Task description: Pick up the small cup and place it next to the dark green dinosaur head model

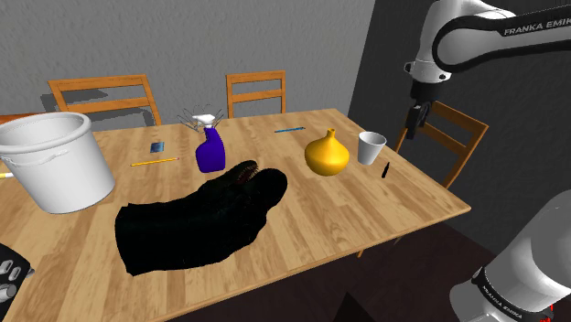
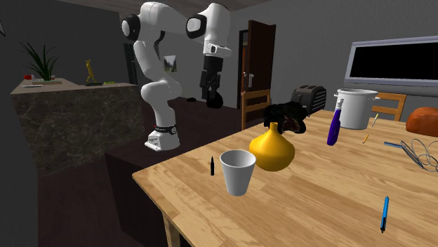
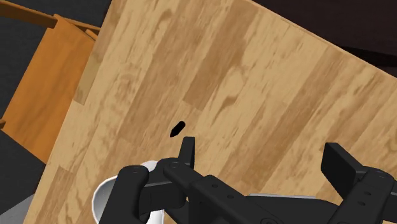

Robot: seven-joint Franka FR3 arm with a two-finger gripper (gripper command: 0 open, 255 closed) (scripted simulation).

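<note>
While the gripper (image 1: pixel 414 126) hangs in the air with its fingers spread wide and nothing between them, the step in hand looks like the approach to the cup (image 1: pixel 371 146), which is not yet grasped. The cup stands upright on the table (image 1: pixel 366 210) just beside the yellow vase (image 1: pixel 327 154), on the side away from the dinosaur head (image 1: pixel 201 224). A small black peg (image 1: pixel 385 170) lies near the vase too, past the cup toward the table's edge. The dinosaur head lies on the vase's other side, near it, with bare wood between them where the cup could be set.

Measured from the vase, the gripper is farther out than the cup and well above it, over the tabletop on the robot's side of the cup. In the wrist view the cup's rim peeks out beside one finger (image 3: pixel 186 153), not between the two. The next move, I judge, calls for shifting toward the cup until its wall sits between the fingers. After that it means coming down and closing gently, since a light, open cup could tip.
</note>
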